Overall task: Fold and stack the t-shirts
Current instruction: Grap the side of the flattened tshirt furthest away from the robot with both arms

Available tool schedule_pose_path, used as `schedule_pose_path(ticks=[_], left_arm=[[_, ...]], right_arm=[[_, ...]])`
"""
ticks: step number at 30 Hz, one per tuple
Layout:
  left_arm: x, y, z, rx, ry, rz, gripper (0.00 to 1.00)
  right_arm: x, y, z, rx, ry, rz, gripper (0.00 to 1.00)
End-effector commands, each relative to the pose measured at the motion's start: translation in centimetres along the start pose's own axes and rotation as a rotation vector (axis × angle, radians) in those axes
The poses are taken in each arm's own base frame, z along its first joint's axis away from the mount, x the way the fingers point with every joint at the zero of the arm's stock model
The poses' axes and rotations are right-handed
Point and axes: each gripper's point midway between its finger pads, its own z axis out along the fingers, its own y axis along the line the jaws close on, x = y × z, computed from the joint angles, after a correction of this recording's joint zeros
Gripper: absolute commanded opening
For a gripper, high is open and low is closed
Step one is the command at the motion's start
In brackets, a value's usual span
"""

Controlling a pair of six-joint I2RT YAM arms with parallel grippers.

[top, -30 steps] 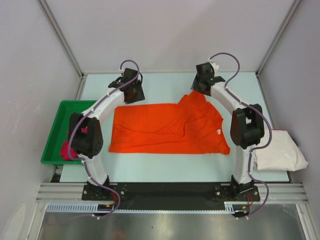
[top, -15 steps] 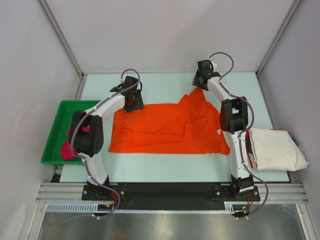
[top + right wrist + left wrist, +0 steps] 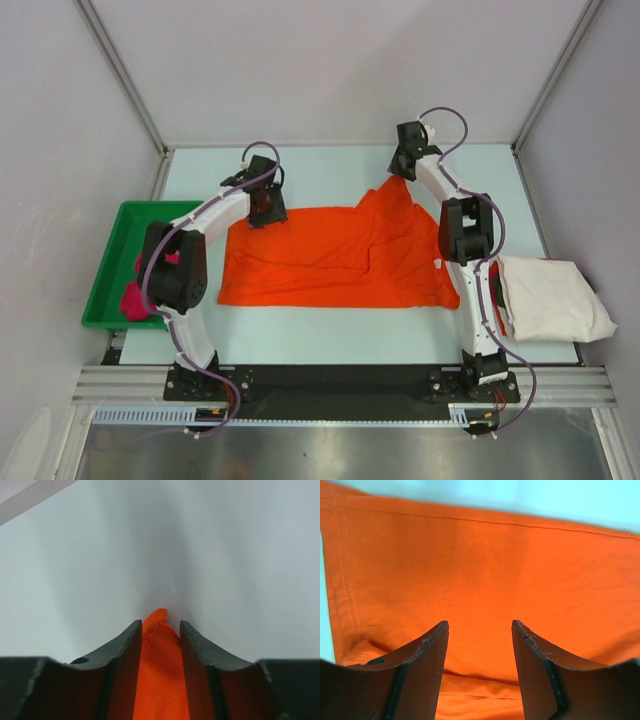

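Note:
The orange t-shirt (image 3: 330,255) lies spread across the middle of the table, with one part folded up to a point at the far right (image 3: 392,195). My left gripper (image 3: 265,205) hovers over its far left corner, open, with orange cloth (image 3: 480,570) below both fingers (image 3: 422,670). My right gripper (image 3: 402,168) sits at that far point, its jaws part open and closing on the tip of orange cloth (image 3: 159,655), which fills the gap between them. An off-white t-shirt (image 3: 555,300) lies folded at the right edge. A magenta-pink t-shirt (image 3: 130,298) sits crumpled in the tray.
A green plastic tray (image 3: 108,250) stands at the left edge of the table. Grey walls and metal frame posts close the table in at the back and sides. The right arm's elbow (image 3: 465,230) stands over the orange shirt's right edge.
The right arm's elbow swung in to the left, uncovering more of the off-white shirt, while its gripper stayed at the shirt's far point. The left gripper shifted slightly onto the shirt's corner.

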Motion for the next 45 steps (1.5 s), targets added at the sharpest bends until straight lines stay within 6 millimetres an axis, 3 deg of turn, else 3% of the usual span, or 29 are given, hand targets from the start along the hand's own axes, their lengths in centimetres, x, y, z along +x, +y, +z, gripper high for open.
schedule_pose_path(ticks=[1,4,7,8,12,15,20,22,24,27,31,45], left_arm=[[-0.9,-0.7,-0.1,0.030,-0.020,-0.022,0.59],[-0.9,-0.7,0.0,0.026,-0.017,-0.023,0.59],[-0.9,-0.7,0.1,0.022,-0.016,-0.025,0.59],[-0.9,-0.7,0.1,0.020,-0.016,-0.026,0.59],[-1.3,-0.3,-0.2,0.004,-0.044,-0.048,0.58],[-2.1,0.6,-0.4,0.001,-0.074,-0.125,0.58],[-4.3,5.0,-0.3,-0.111,-0.142,-0.284,0.57],[-4.1,7.6,0.4,-0.226,-0.121,-0.303,0.55],[-5.5,9.0,0.5,-0.290,-0.128,-0.324,0.54],[-5.8,10.8,1.8,-0.348,-0.085,-0.328,0.48],[-6.3,11.0,4.0,-0.328,-0.041,-0.300,0.38],[-7.0,10.9,6.2,-0.304,-0.022,-0.282,0.48]], right_arm=[[0.0,0.8,0.2,-0.017,-0.002,-0.001,0.40],[0.2,0.6,0.3,-0.014,0.004,0.000,0.34],[0.2,0.3,0.4,-0.011,0.008,0.004,0.22],[0.2,0.1,0.5,-0.009,0.010,0.004,0.12],[0.2,0.1,0.0,-0.009,0.009,0.002,0.00],[-0.5,0.4,-0.7,-0.018,-0.005,0.010,0.00],[-0.9,1.0,-1.9,-0.032,-0.018,0.008,0.00],[-0.7,1.1,-2.3,-0.032,-0.013,0.004,0.00],[-0.6,1.3,-2.6,-0.036,-0.011,0.003,0.00],[-0.3,1.6,-3.0,-0.044,-0.007,-0.002,0.00],[-0.3,1.7,-3.2,-0.049,-0.006,-0.003,0.00],[0.2,2.4,-3.1,-0.072,0.006,-0.004,0.00]])
